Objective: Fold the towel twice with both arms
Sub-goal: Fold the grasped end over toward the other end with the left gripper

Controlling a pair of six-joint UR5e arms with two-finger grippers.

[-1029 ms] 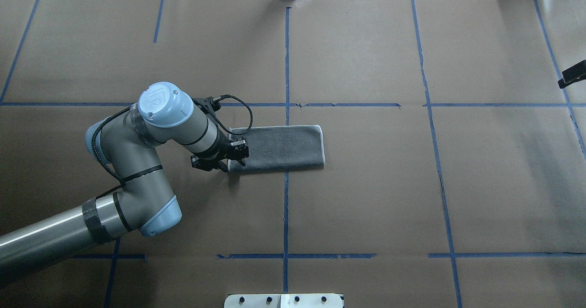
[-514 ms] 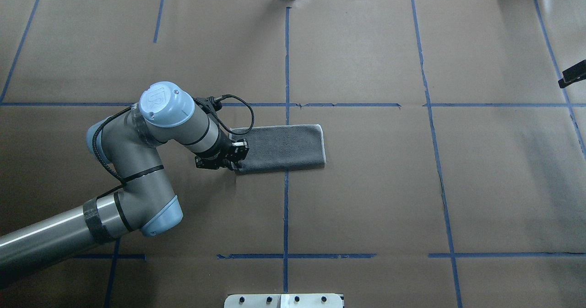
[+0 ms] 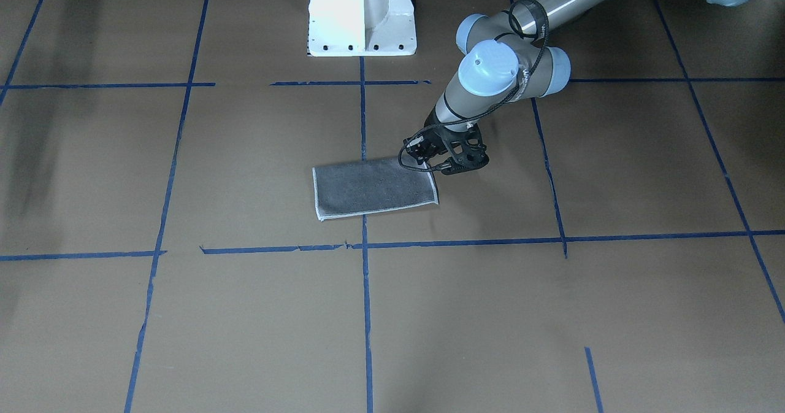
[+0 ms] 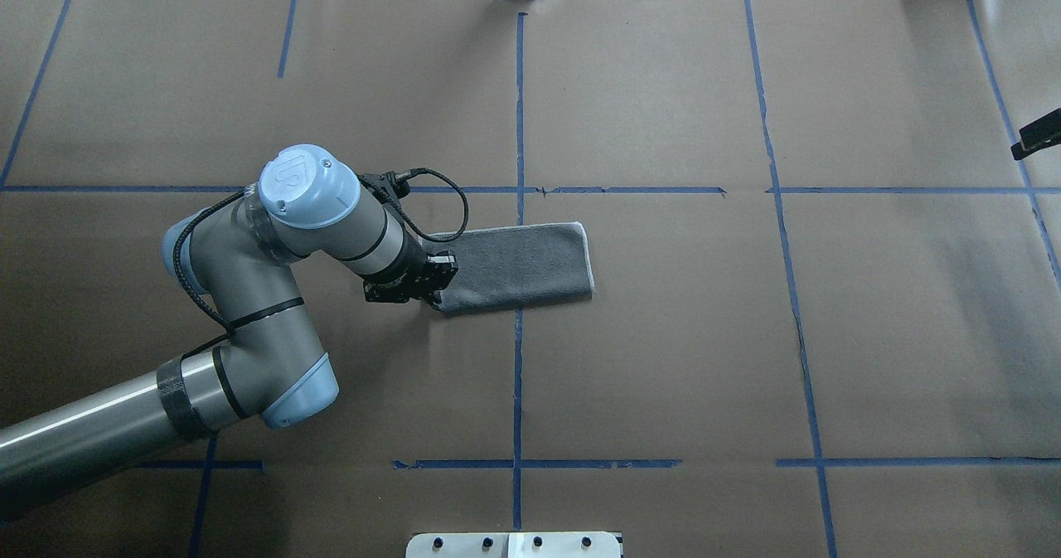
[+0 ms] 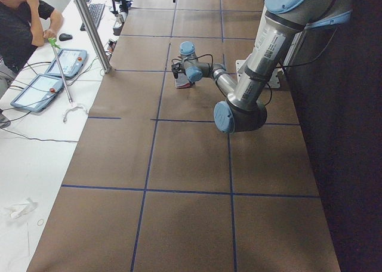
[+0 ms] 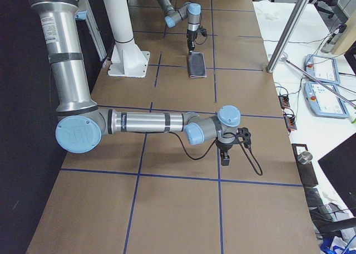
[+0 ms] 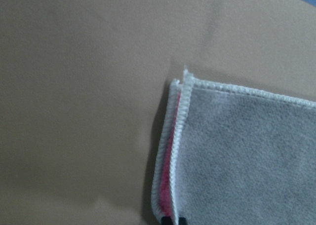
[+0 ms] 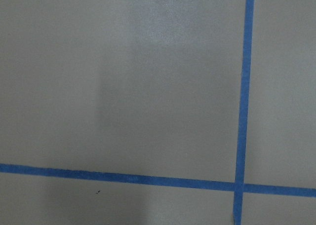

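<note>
Towel [image 4: 522, 264], limp and light, needs both layers held at its end, where the left tool [image 4: 433, 294] is clamped on it.

Left arm [image 4: 249, 293]: elbow bent, wrist angled down mid-table; left gripper [image 4: 431, 298] nipped closed on towel [image 4: 522, 264] end. Right arm [image 6: 144, 122] stretched low near right edge; right gripper [image 6: 225, 158] pointing down, jaws unreadable.

towel [image 4: 518, 266] dark grey on top, whitish stitched border [image 4: 590, 268], a thin pink strip [image 7: 170, 151] showing between its layers. table [image 4: 663, 359] brown, marked with a grid of blue tape lines [image 4: 518, 376]. left arm [image 4: 249, 293] silver-grey with pale blue caps [image 4: 307, 183] and black cable [image 4: 452, 197]; left gripper [image 4: 433, 297] black. base [image 3: 362, 14] white.
</note>
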